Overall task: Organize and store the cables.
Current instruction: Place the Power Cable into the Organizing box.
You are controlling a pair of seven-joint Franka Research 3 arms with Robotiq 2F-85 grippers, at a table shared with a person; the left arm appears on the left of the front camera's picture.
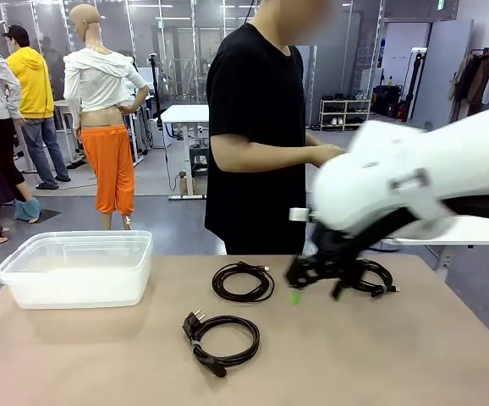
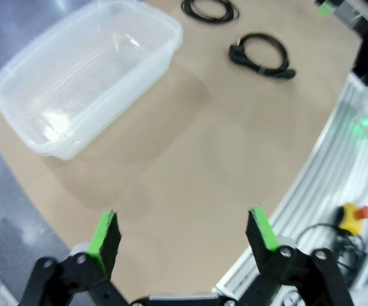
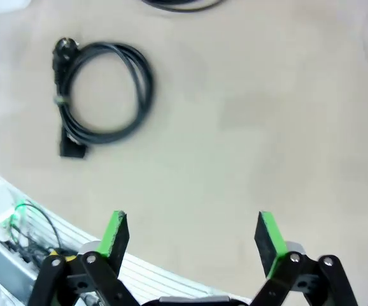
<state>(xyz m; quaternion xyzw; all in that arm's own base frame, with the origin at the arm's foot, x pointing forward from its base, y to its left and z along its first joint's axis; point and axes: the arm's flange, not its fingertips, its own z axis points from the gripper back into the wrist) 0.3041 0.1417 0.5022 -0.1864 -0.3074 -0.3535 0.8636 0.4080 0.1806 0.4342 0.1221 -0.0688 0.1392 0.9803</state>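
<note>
Three black cable coils lie on the tan table (image 1: 101, 355): a middle coil (image 1: 243, 282), a front coil (image 1: 222, 338) with a plug end, and a right coil (image 1: 375, 277) partly behind my right gripper (image 1: 316, 292). That gripper hangs blurred well above the table between the middle and right coils. In the right wrist view it (image 3: 191, 234) is open and empty, with the front coil (image 3: 101, 95) ahead to its left. My left gripper (image 2: 183, 229) is open and empty above bare table, far from the front coil (image 2: 263, 56) and the middle coil (image 2: 211, 9).
A clear plastic bin (image 1: 79, 266) stands empty at the table's left, also in the left wrist view (image 2: 88, 70). A person in a black shirt (image 1: 257, 127) stands at the far edge, hands held near the right arm's white body (image 1: 414, 178).
</note>
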